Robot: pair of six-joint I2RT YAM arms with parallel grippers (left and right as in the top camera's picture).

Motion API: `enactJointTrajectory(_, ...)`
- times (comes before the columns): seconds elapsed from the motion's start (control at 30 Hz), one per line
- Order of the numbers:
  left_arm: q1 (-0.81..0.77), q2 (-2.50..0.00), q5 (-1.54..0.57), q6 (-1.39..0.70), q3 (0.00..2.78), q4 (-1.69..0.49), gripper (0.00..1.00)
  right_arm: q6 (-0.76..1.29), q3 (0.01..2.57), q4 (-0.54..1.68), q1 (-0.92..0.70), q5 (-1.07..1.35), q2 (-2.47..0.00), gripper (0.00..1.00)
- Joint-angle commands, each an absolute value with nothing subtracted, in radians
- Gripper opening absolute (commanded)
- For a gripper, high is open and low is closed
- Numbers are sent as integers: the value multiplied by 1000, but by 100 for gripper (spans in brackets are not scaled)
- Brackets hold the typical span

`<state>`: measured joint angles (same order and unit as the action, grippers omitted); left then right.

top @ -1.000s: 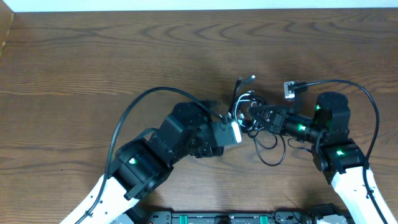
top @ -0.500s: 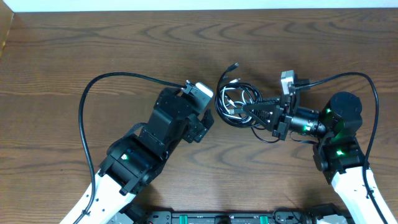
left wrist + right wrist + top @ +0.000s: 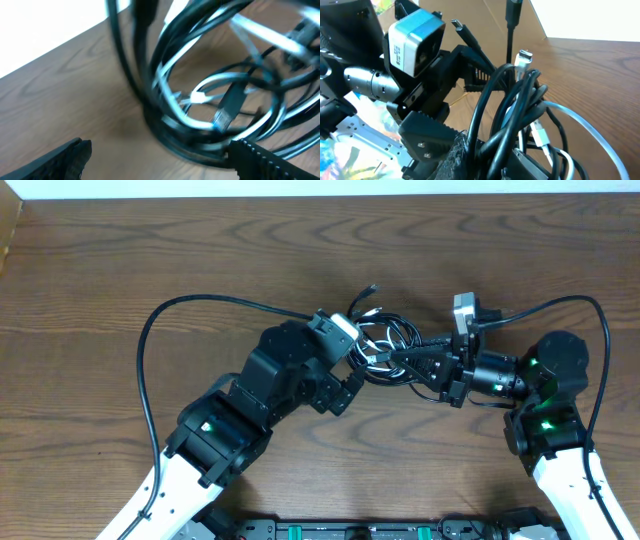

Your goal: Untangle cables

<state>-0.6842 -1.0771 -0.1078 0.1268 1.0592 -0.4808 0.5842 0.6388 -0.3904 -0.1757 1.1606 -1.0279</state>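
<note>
The cables (image 3: 385, 338) are a tangled bundle of black and white cords at mid-table, lifted off the wood. My right gripper (image 3: 408, 363) is shut on the bundle's right side. In the right wrist view, black loops (image 3: 520, 107) rise out of the closed jaws (image 3: 495, 157), with a white plug (image 3: 522, 57) on top. My left gripper (image 3: 357, 368) stands open against the bundle's left side. In the left wrist view the cables (image 3: 200, 100) hang blurred just ahead of the open gripper (image 3: 160, 152), and the right fingertip (image 3: 260, 160) is near the lowest loop.
Both arms crowd the middle of the wooden table (image 3: 150, 260). The thick black arm cables arc over the left (image 3: 200, 302) and right (image 3: 560, 305). The table's far edge (image 3: 320, 194) meets a white wall.
The right gripper lifted the bundle and carried it up and left. The left arm swung away to the upper left, then came back in against the bundle with its jaws slightly wider.
</note>
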Motion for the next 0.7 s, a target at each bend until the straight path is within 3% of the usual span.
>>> enactJointTrajectory(0.0,-682,-1089,-199,114,1084,-446,92,591,652,-410,-169,1189,-1027,1)
enactJointTrajectory(0.3,-682,-1103,-199,115,1084,-442,91,659,652,-478,-169,1189,-1027,1)
enactJointTrajectory(0.43,-682,-1103,-199,118,1084,-442,67,684,652,-533,-169,1188,-1027,1)
enactJointTrajectory(0.47,-682,-1103,-200,118,1084,-442,53,684,652,-533,-169,1185,-1027,1)
enactJointTrajectory(0.5,-682,-1103,-200,118,1084,-442,25,684,652,-532,-169,1184,-1027,1)
enactJointTrajectory(0.57,-682,-1103,-204,118,1084,-442,10,684,652,-532,-169,1181,-1027,1)
enactJointTrajectory(0.67,-682,-1103,-203,118,1084,-442,8,684,652,-531,-168,1181,-1027,1)
